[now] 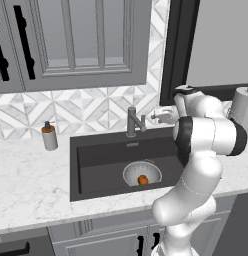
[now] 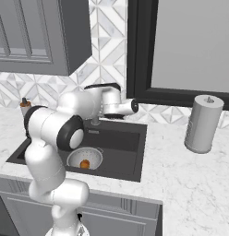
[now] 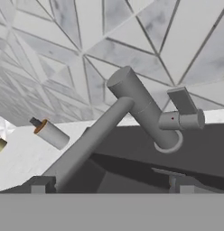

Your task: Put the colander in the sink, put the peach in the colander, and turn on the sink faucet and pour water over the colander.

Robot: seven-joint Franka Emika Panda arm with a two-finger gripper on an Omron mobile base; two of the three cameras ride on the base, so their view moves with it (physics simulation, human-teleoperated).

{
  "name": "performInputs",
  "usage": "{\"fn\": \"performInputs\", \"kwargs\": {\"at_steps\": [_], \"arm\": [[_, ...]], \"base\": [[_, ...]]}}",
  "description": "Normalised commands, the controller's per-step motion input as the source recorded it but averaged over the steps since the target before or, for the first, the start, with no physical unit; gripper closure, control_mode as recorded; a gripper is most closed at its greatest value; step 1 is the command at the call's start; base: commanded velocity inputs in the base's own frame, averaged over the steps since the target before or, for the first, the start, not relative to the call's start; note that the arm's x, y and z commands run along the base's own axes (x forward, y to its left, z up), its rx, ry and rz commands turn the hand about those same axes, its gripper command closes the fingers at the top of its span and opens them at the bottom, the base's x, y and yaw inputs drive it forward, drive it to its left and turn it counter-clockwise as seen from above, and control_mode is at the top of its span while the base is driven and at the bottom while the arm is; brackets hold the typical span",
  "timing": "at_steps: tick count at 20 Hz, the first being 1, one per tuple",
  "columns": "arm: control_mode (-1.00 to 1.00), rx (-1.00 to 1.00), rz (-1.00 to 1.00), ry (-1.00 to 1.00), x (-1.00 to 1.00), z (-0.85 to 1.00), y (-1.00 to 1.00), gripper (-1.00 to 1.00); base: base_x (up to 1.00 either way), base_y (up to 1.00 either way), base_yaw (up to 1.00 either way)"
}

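Note:
The silvery colander [image 1: 142,172] [image 2: 85,157] sits on the floor of the dark sink [image 1: 98,155] [image 2: 130,138] with the orange peach [image 1: 143,179] [image 2: 85,163] inside it. The dark grey sink faucet [image 1: 132,121] [image 3: 141,108] stands at the sink's back rim, its spout [image 3: 91,140] angled over the basin and its side lever [image 3: 181,119] sticking out. My gripper [image 1: 157,117] [image 3: 109,185] is open, level with the faucet's lever and just to its right in the left base view, holding nothing. No water shows at the spout.
A white soap dispenser [image 1: 49,136] [image 3: 51,134] with an orange-brown top stands on the marble counter [image 1: 31,180] left of the sink. A paper towel roll [image 1: 241,107] [image 2: 203,123] stands to the right. Tiled wall and cabinets rise behind the faucet.

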Motion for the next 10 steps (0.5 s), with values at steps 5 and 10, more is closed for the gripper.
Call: {"fn": "performInputs", "kwargs": {"at_steps": [5, 10], "arm": [[-1.00, -0.01, -0.01, 0.00, 0.27, -0.06, 0.07, -1.00], [-1.00, -0.02, -0.01, 0.00, 0.28, -0.26, 0.02, -1.00]], "base": [[0.00, 0.00, 0.00], [0.00, 0.00, 0.00]]}}
